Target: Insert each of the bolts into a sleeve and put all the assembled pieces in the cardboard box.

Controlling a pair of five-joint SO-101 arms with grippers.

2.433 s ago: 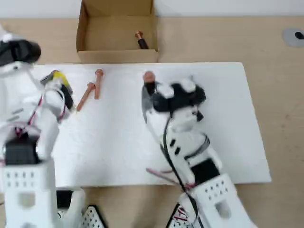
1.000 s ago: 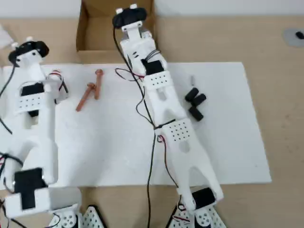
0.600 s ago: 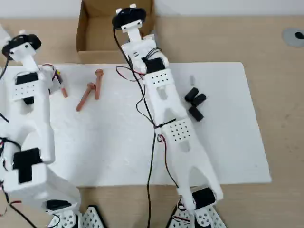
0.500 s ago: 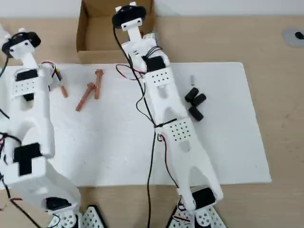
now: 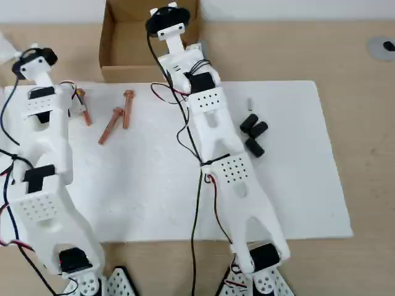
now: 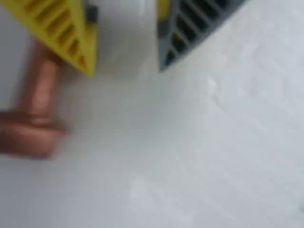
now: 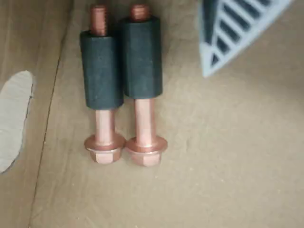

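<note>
While sleeved bolts (image 7: pixel 123 85) lie in the cardboard box (image 7: pixel 213 166), right claw (image 7: pixel 228 33) spread unclear
Left claw (image 6: pixel 126 69) gapes empty beside a bare bolt (image 6: pixel 35 118)

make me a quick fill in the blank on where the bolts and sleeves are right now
1. The cardboard box holds ___ assembled bolts, side by side.
2. ___ black sleeves lie loose on the white mat.
3. The bare bolts on the mat number ___, one beside the open left gripper.
Missing words: two; three; three.
</note>
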